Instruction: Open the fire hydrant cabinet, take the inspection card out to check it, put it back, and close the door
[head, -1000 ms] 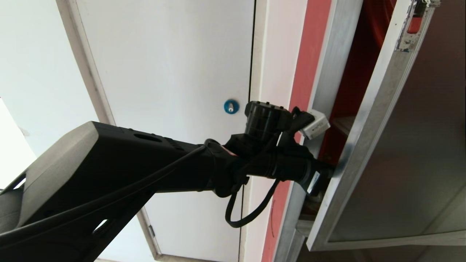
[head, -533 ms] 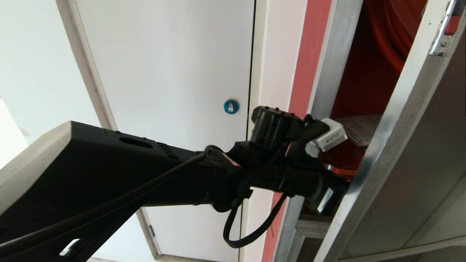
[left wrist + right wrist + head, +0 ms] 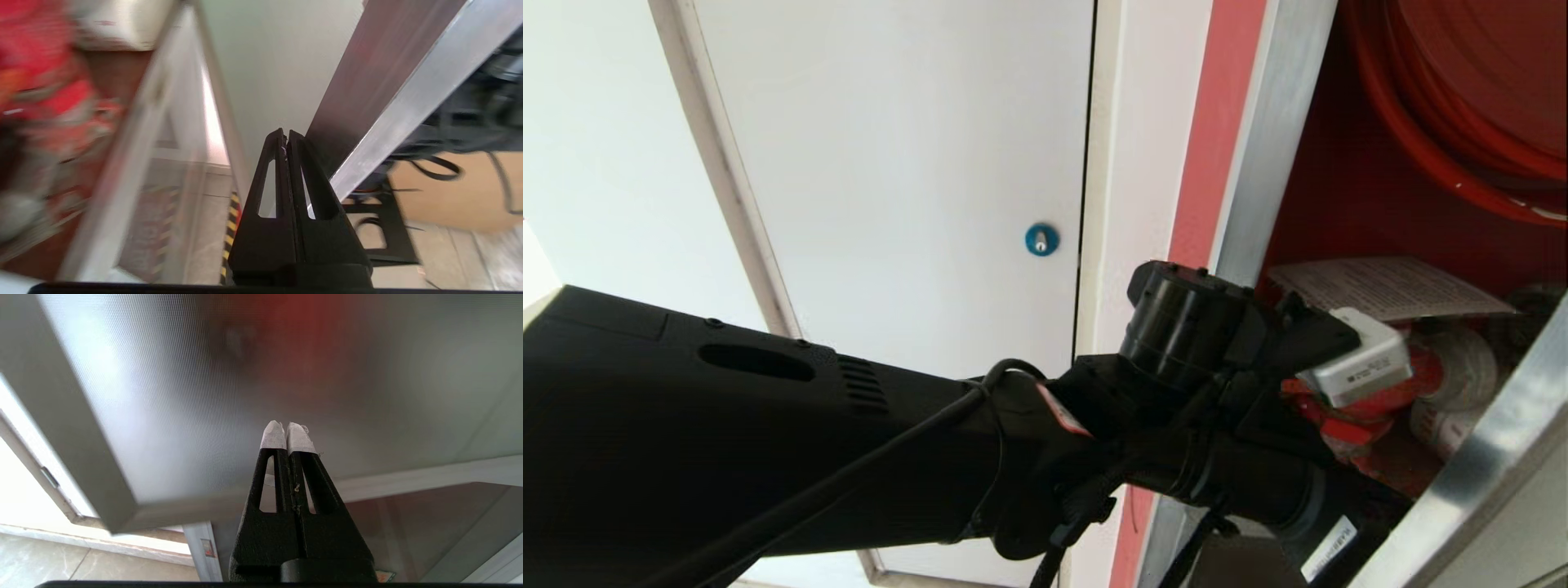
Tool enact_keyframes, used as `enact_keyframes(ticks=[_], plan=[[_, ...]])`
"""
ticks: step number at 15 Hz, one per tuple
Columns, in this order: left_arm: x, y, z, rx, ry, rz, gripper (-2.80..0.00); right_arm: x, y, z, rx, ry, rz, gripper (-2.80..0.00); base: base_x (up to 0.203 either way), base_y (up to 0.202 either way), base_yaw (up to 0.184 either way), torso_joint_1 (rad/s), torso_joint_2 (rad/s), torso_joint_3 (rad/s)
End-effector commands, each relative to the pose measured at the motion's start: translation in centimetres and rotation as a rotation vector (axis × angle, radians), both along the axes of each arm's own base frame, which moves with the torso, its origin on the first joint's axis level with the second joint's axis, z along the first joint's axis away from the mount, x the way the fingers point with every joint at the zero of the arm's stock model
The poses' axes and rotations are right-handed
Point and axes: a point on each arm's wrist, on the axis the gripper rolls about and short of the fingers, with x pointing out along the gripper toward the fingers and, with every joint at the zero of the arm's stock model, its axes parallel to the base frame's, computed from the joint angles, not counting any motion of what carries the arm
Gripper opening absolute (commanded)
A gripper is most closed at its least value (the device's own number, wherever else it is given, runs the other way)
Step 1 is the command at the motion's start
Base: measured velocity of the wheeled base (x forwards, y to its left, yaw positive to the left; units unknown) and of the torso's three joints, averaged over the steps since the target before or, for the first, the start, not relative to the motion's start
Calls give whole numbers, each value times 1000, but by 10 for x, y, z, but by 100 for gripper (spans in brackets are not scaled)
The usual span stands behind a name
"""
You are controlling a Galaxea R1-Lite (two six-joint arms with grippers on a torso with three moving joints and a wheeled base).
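From my head I see my left arm reaching across to the fire hydrant cabinet (image 3: 1270,139), its wrist low at the opening; the door (image 3: 1494,457) stands swung out, only its silver frame edge showing at the lower right. Inside, the inspection card (image 3: 1388,287) lies flat above the red valve (image 3: 1347,408), under the red hose reel (image 3: 1462,106); the pale grey panel (image 3: 890,163) with its blue lock (image 3: 1041,239) is to the left. Through my left wrist, my left pincer (image 3: 286,136) is pressed together with nothing in it, its tips beside the door's silver frame edge. Through my right wrist, my right pincer (image 3: 288,430) is also pressed together on nothing, parked facing a frosted pane. The risk, as I judge it, is that the door may swing back against my forearm once I let off it. And reaching for the card with a shut pincer would only nudge it deeper or knock it off the valve; I must spread the fingers first.
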Motion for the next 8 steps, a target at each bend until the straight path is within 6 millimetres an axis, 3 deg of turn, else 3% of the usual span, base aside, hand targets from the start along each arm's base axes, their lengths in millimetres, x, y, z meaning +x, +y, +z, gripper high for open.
enact_keyframes(ticks=[1, 8], plan=[[-12, -2, 2, -7, -4, -29, -280, 0, 0, 0, 0, 2, 1, -280, 0, 0, 0, 0, 0, 0], [-38, -11, 0, -74, -27, -88, -280, 0, 0, 0, 0, 2, 1, -280, 0, 0, 0, 0, 0, 0]])
